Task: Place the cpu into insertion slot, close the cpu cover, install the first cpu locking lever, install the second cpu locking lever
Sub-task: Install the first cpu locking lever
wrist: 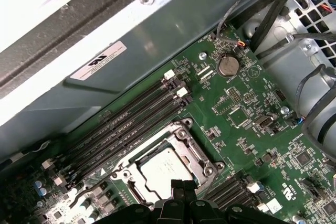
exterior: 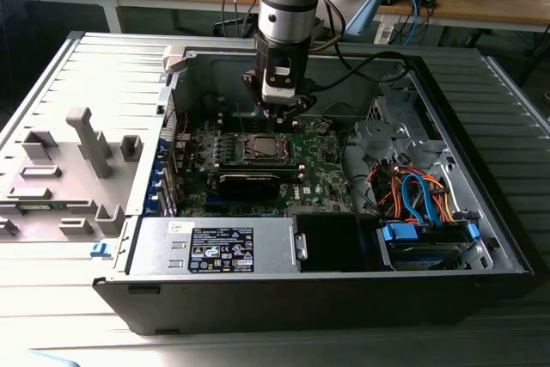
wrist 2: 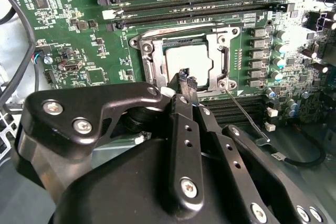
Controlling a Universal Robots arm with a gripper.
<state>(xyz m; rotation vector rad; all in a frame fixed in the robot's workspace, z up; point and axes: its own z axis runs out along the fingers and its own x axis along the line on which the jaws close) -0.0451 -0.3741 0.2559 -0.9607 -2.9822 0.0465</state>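
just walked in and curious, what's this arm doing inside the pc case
A single robot arm is reaching into an open computer case and working at the CPU socket on the green motherboard. Both wrist views show the cpu seated in the insertion slot with the cpu cover closed over it. The gripper sits at the cover's edge; a thin wire locking lever sticks out beside the socket.

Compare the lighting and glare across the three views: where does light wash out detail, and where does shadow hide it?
In the first wrist view, the case wall is blown out to white. In the second wrist view, the cpu top glares pale inside the cpu cover, while the tool body sits dark in front. In the exterior view, the case's front edge is in deep shadow.
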